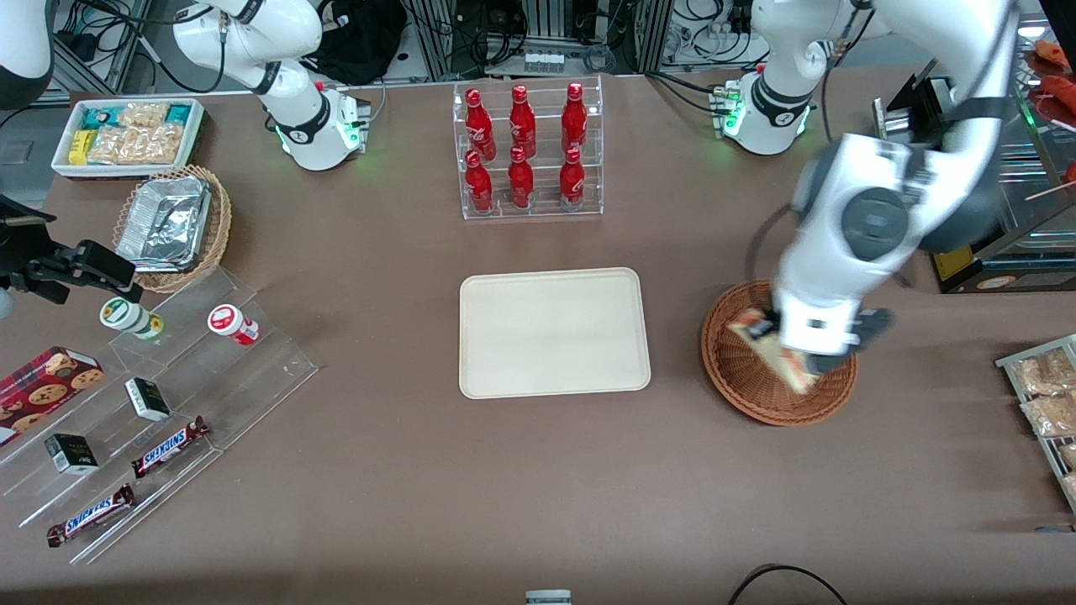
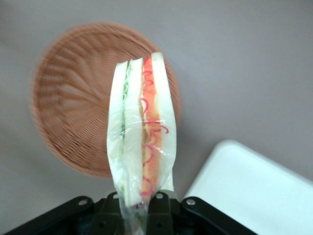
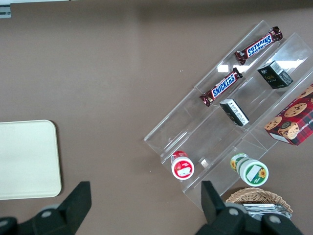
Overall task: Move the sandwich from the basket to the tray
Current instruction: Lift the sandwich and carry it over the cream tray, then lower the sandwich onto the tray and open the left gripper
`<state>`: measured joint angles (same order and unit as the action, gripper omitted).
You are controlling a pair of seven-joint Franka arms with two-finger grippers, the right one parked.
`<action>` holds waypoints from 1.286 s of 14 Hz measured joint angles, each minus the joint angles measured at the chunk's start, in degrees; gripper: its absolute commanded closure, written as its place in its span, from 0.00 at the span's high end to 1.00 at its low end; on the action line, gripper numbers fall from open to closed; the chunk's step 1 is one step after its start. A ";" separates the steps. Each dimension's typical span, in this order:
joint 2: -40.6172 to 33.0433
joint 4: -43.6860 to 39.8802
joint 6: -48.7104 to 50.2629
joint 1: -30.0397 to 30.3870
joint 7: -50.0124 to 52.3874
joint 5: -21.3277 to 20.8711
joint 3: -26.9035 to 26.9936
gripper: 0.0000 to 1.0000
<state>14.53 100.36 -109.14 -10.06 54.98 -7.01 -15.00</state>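
— Brown tabletop (image 1: 403, 470), cables along its back edge. Where's the sandwich (image 2: 143, 132)?

— Pinched by one corner in the left gripper (image 2: 142, 208), jaws narrow on its clear wrap, hanging above the reddish wicker basket (image 2: 73, 107). The cream tray (image 1: 555, 332) lies bare, toward the table's middle.

— How will it handle?

— Light and soft, I'd judge; the film looks slippery and the bread would crush. Holding the wrap's edge seems kindest.

— Any writing?

— "Snickers" on two bars (image 1: 168, 447) in the clear stepped rack (image 1: 252, 370). The red bottles' (image 1: 523, 155) script is unreadable.
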 measured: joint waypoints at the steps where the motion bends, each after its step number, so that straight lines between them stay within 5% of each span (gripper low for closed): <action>1: 1.44 -0.58 -0.15 -3.53 0.45 -0.01 -0.06 0.10; 8: 13.41 -5.83 -8.04 -18.96 -0.54 -0.34 -0.11 0.12; 18: 21.72 -6.21 -19.83 -23.73 -6.11 -0.78 -0.06 0.15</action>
<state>36.24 94.15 -128.97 -33.79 48.87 -7.79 -15.06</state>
